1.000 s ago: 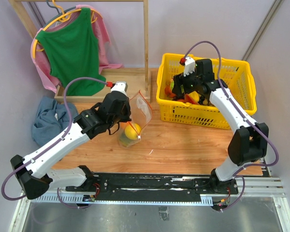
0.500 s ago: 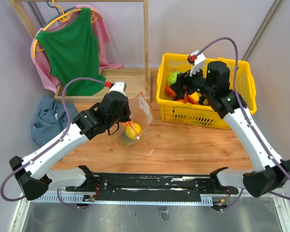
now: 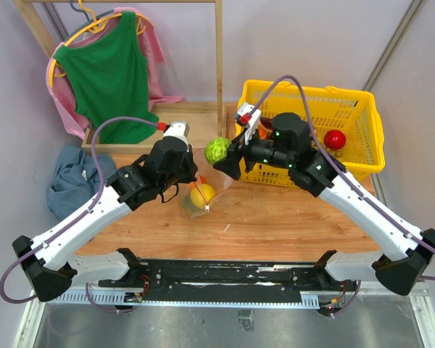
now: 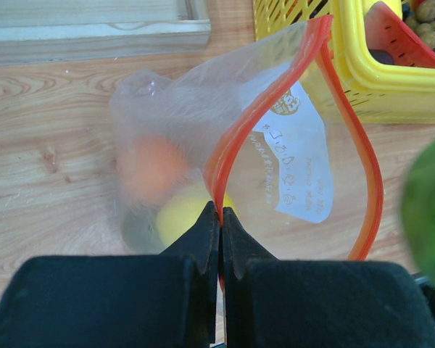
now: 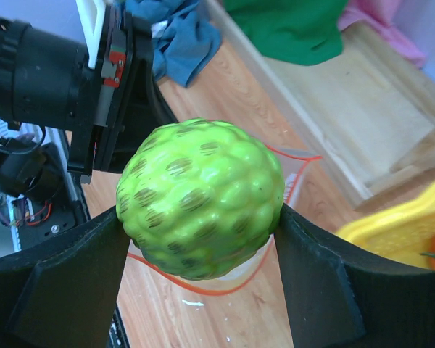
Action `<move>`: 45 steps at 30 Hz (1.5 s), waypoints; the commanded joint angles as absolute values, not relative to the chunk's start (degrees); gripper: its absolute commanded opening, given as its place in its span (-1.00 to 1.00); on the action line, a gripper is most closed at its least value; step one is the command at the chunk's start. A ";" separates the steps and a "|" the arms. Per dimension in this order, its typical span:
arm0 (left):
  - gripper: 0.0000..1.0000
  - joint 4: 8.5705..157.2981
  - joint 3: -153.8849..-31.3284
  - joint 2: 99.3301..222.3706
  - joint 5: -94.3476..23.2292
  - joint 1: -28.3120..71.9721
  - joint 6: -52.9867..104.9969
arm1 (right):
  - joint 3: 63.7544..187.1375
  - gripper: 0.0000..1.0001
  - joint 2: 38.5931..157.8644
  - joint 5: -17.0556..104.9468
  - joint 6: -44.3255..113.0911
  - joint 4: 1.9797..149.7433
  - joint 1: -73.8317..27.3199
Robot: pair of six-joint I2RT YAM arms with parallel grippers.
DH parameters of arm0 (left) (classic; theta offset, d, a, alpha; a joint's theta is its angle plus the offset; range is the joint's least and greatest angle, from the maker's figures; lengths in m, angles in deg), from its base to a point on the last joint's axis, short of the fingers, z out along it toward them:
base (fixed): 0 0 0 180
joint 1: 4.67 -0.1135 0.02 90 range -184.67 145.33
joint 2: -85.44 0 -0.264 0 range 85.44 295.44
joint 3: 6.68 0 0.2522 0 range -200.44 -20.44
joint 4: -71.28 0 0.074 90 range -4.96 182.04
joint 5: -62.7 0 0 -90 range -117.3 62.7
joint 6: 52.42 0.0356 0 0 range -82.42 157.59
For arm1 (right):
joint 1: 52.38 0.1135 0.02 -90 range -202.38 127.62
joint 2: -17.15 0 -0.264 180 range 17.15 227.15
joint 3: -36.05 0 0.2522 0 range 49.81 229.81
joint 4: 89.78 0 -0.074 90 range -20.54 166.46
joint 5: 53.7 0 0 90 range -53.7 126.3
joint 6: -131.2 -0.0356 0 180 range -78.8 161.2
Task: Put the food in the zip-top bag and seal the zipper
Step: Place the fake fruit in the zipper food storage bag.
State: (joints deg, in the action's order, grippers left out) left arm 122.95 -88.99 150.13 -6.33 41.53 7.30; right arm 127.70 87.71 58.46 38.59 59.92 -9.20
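Note:
The clear zip-top bag stands on the wooden table with its mouth held open; its orange-red zipper forms a loop. A yellow fruit and an orange one lie inside it. My left gripper is shut on the zipper at the near edge of the mouth. My right gripper is shut on a bumpy green fruit and holds it above the open mouth of the bag. A red fruit lies in the yellow basket.
The yellow lattice basket stands at the back right with more food in it. A wooden rack with a green top stands behind the bag. A blue cloth lies at the left.
My right gripper has lifted the green fruit out of the basket and carried it left, over the bag's mouth. The left gripper has kept its hold on the zipper.

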 commanded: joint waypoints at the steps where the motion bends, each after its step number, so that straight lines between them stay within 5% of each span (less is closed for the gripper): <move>1: -0.99 120.61 -88.79 147.74 -6.53 41.30 6.66 | 126.46 -0.38 91.47 58.96 38.28 61.36 -6.04; 13: -0.99 119.86 -87.90 146.85 -9.32 41.30 6.44 | 125.53 0.51 97.43 51.66 37.83 62.98 -5.53; 22: -0.99 120.02 -87.46 147.05 -9.67 41.29 4.89 | 124.72 0.86 96.24 49.36 37.46 64.75 -5.53; 32: -0.99 122.06 -87.32 147.23 -7.02 41.25 1.62 | 126.76 0.84 94.03 42.69 36.15 58.17 -5.50; 41: -1.00 121.64 -86.82 145.76 -6.83 41.29 0.90 | 125.27 0.58 93.79 35.44 30.22 47.11 -5.45; 45: -0.99 121.40 -86.52 145.16 -6.73 41.30 0.77 | 122.90 0.32 94.14 37.13 28.41 48.51 -5.38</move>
State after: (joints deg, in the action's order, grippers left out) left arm 122.51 -86.87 147.00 -7.90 41.53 1.49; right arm 124.92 94.82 37.98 31.88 50.39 -6.04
